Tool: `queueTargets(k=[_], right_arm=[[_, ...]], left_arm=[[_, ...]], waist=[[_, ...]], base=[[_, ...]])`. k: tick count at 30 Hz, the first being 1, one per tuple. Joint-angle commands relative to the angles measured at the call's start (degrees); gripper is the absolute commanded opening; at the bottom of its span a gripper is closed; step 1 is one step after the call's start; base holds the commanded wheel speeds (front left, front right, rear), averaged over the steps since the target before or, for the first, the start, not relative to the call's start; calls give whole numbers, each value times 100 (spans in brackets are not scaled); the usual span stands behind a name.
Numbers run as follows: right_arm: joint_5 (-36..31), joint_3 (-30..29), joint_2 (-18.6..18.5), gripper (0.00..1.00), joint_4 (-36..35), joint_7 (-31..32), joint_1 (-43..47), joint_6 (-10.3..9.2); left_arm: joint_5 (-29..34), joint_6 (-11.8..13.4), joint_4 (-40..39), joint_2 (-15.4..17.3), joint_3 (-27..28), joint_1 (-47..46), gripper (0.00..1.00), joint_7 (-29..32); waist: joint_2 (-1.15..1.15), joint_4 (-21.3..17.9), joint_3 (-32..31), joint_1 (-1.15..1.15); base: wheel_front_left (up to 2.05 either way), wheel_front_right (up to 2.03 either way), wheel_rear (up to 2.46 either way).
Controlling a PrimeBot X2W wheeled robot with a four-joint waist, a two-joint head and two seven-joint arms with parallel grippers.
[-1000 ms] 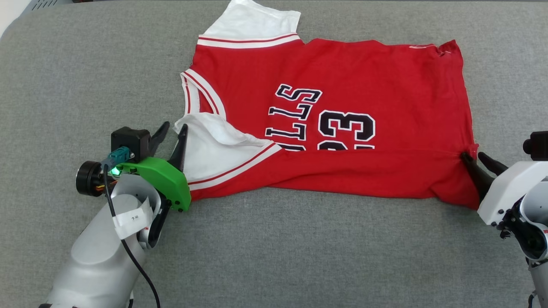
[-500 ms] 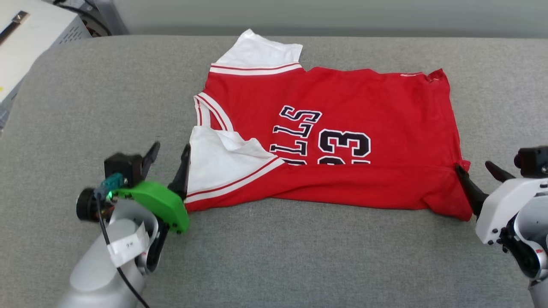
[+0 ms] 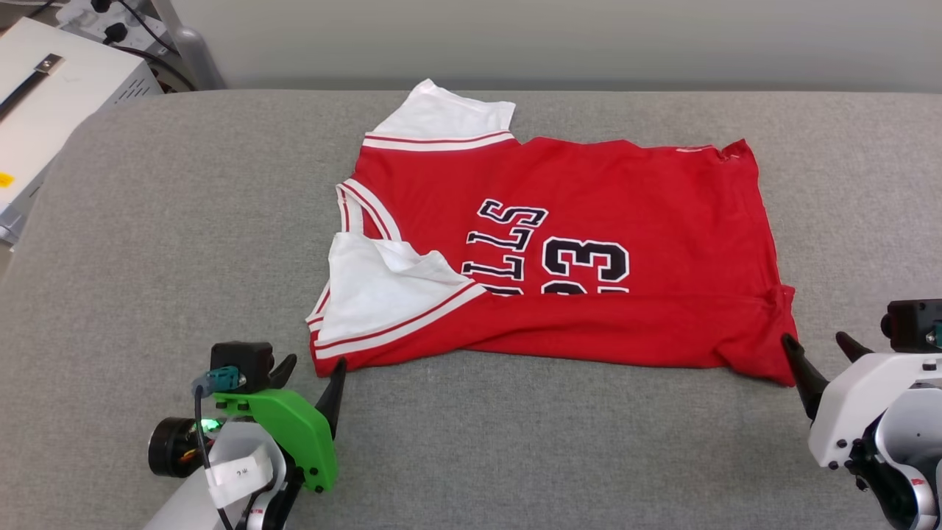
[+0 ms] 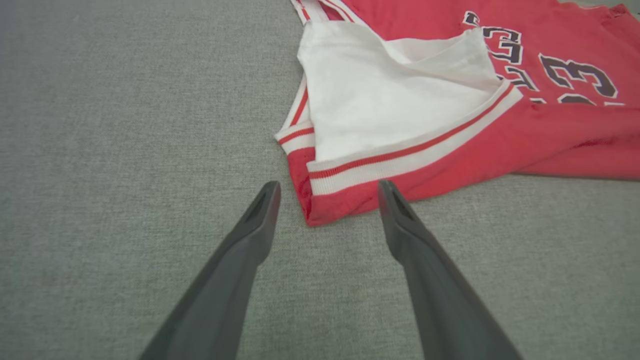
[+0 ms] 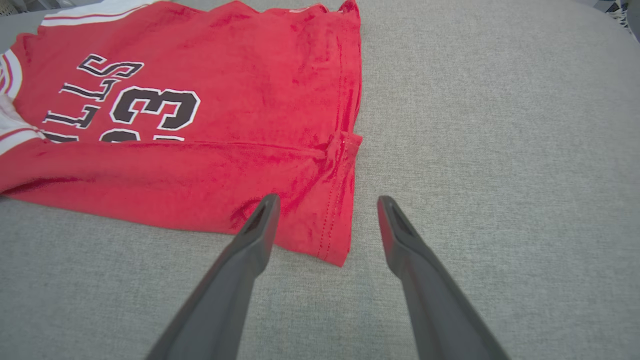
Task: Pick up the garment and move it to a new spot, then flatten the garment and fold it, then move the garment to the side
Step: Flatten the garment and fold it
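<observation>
The left gripper [image 3: 315,362] stands wide and empty just off the near-left corner of the shirt [image 3: 589,191]. The shirt lies mid-table [image 3: 184,221], towards the far edge, its near side folded up over the lettering [image 3: 552,250]. The right gripper [image 3: 814,340] gapes empty at the near-right corner. Folding looks part done; the next fold likely calls for both corners to be pinched together.

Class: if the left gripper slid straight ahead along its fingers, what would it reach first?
Probably the near corner of the red jersey shirt with white striped-trim sleeves, lying just ahead of the open left gripper; depth is unclear.
</observation>
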Motion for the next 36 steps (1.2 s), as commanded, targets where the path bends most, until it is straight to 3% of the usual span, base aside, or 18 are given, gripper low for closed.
queueTargets(k=[1,6,15,19,20,21,22,29,36], right_arm=[[-51,-19,83,100,-116,46,81,-5],[-138,-28,278,100,-327,100,97,-5],[-187,-20,366,100,-413,90,14,-5],[-201,-6,378,100,-405,69,-2,-5],[-206,-2,380,100,-400,67,-7,-5],[-212,1,380,100,-396,66,-13,-5],[-223,11,375,100,-389,64,-18,-5],[-231,49,304,100,-323,99,-32,-5],[-341,-159,265,100,-20,232,-102,-5]], left_arm=[[-7,88,-70,98,-20,67,100,106],[-21,285,-197,183,74,18,100,226],[-38,387,-13,265,186,-198,100,268],[-48,396,242,295,15,-214,100,705],[-76,386,289,290,-45,-209,96,880],[-89,388,313,288,-76,-214,44,976],[-95,395,332,288,-100,-227,0,1052],[-178,177,272,229,-156,-216,0,958],[-173,169,-438,233,-45,-182,0,564]], waist=[[66,-56,89,0],[66,-194,330,0],[66,-382,645,0],[66,-415,696,0],[66,-416,704,0],[66,-415,707,0],[66,-412,704,0],[66,-297,556,0],[66,-13,351,0]], base=[[0,0,0],[0,0,0],[0,0,0],[0,0,0],[0,0,0],[0,0,0],[0,0,0],[0,0,0],[0,0,0]])
